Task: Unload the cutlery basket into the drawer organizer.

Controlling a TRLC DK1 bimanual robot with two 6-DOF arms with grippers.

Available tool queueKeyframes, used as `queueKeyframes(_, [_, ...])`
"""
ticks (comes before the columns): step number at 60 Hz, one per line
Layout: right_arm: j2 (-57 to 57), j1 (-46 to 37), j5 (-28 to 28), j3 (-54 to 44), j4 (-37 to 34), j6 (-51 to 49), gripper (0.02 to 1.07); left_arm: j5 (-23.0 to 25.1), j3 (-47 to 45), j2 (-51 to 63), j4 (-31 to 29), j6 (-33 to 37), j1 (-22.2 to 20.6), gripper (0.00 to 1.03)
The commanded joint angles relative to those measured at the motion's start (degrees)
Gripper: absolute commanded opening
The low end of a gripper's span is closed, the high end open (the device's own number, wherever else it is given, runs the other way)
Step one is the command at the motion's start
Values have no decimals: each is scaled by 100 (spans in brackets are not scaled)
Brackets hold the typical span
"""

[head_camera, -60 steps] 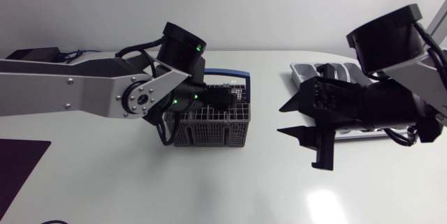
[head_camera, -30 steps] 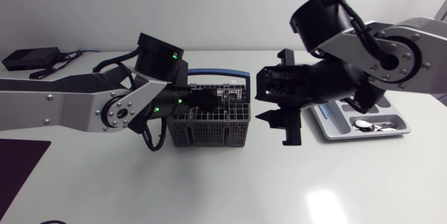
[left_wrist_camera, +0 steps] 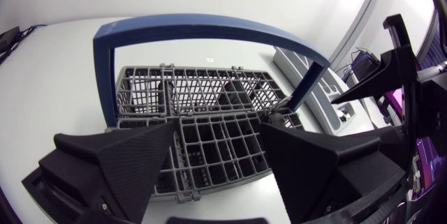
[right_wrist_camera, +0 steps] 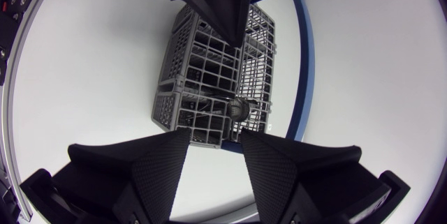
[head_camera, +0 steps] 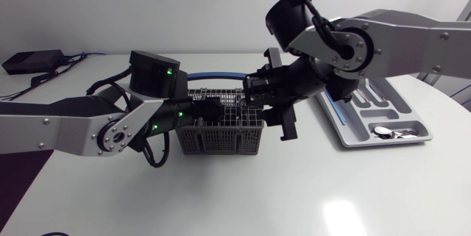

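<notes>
The grey wire cutlery basket [head_camera: 221,137] with a blue handle [head_camera: 221,76] stands mid-table. My left gripper [head_camera: 217,109] hangs open just over its left half; in the left wrist view its fingers [left_wrist_camera: 133,161] spread above the basket's cells [left_wrist_camera: 202,105]. My right gripper [head_camera: 257,98] is at the basket's right end, open and holding nothing. The right wrist view has the basket [right_wrist_camera: 209,77] ahead of its fingers [right_wrist_camera: 157,175], with one dark cutlery piece [right_wrist_camera: 237,109] upright in a near cell. The grey drawer organizer [head_camera: 346,129] lies to the right, with spoons [head_camera: 386,131] in its front compartment.
A black box with cables [head_camera: 29,63] sits at the far left corner. A dark mat [head_camera: 18,173] lies at the left edge. The two grippers face each other closely over the basket. The table's front is bare white surface.
My right arm swung left from over the organizer to the basket's right end. My left arm drew back slightly leftward, its gripper staying over the basket.
</notes>
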Motion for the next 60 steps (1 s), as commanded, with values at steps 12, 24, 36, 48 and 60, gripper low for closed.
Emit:
queueKeyframes(12, [507,183,264,348,-16,-422,57,470,-172,-259,43,191,64,86])
queueKeyframes(24, [797,201,448,524,115,-642,57,629,-181,-382,-10,525,47,86])
queueKeyframes(36, [999,209,483,752,274,-668,57,708,-277,-549,-97,806,20,86])
queueKeyframes(48, [1193,253,703,752,528,-703,57,778,-409,-637,-97,921,56,86])
queueKeyframes(60, [1324,262,826,823,555,-756,56,796,-497,-699,-97,982,64,86])
